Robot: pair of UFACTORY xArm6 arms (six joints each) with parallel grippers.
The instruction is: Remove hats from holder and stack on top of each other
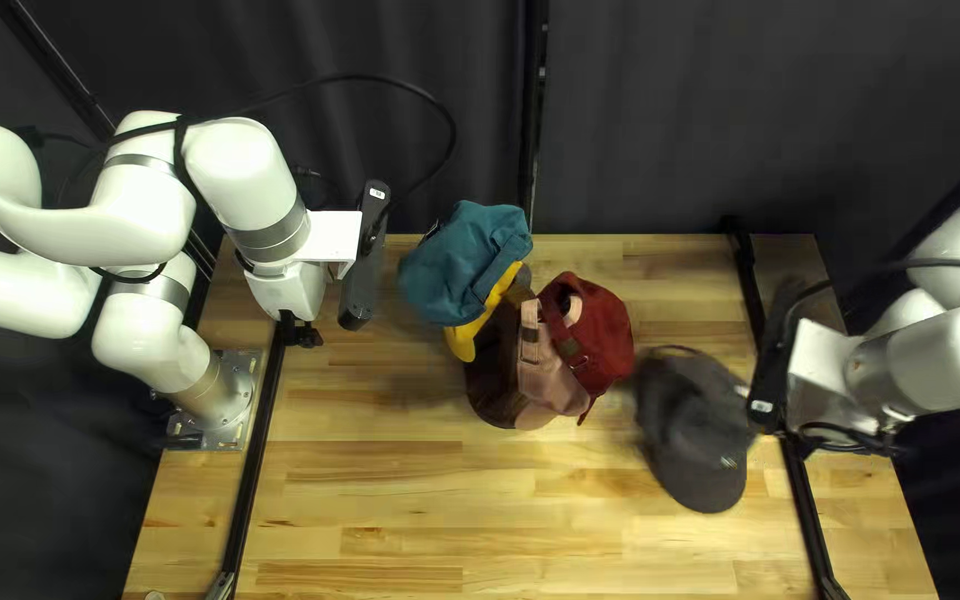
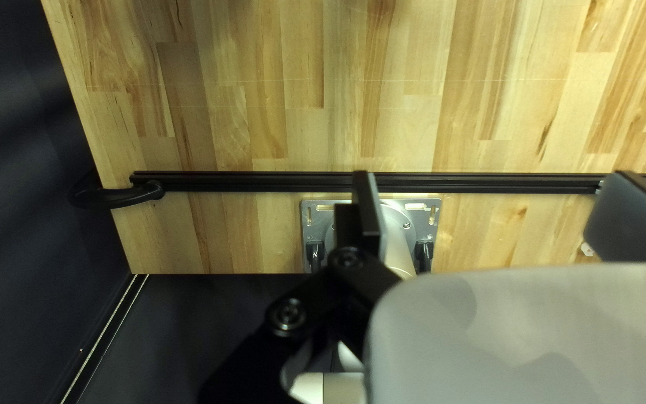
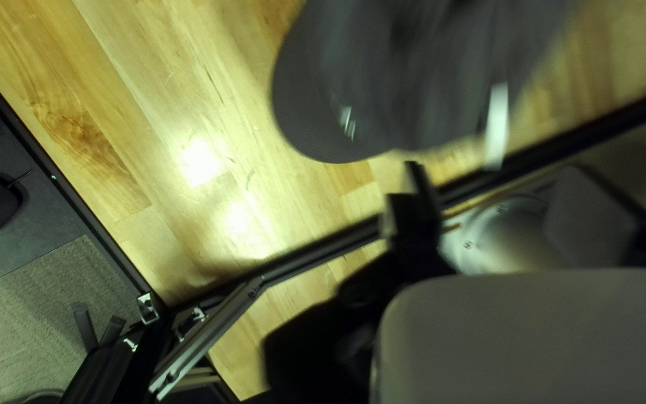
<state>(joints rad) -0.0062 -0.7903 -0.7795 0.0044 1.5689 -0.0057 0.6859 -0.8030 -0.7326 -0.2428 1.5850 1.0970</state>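
Apart on the left gripper (image 2: 491, 188), jaws wide, with only bare table (image 2: 356, 84) between and ahead of them. Under that gap, a black rail (image 2: 244, 181) across the wood and, just past it, the metal base plate (image 2: 314, 216) of the left arm. Apart too on the right gripper (image 3: 488, 179), as far as visible through the blur, with nothing clamped between the fingers. Just ahead of those fingers, a grey hat (image 3: 390, 73), blurred, over the wood, a pale tag at its edge. In the top left view, the same grey hat at the right of the table, off the holder, brim toward the near edge, close against the right gripper. At the table's middle, the other hats bunched upright, whatever holds them hidden beneath. Teal hat (image 1: 463, 262) on top toward the far edge, yellow hat (image 1: 480, 321) just under it, brown hat (image 1: 492, 375) and pink hat (image 1: 542, 375) lower down. Red hat (image 1: 592, 329) on the side nearest the grey hat, just beside it. Left gripper near the teal hat, not touching it, hanging over the far left part of the table. Behind everything, a dark curtain (image 1: 697, 100).
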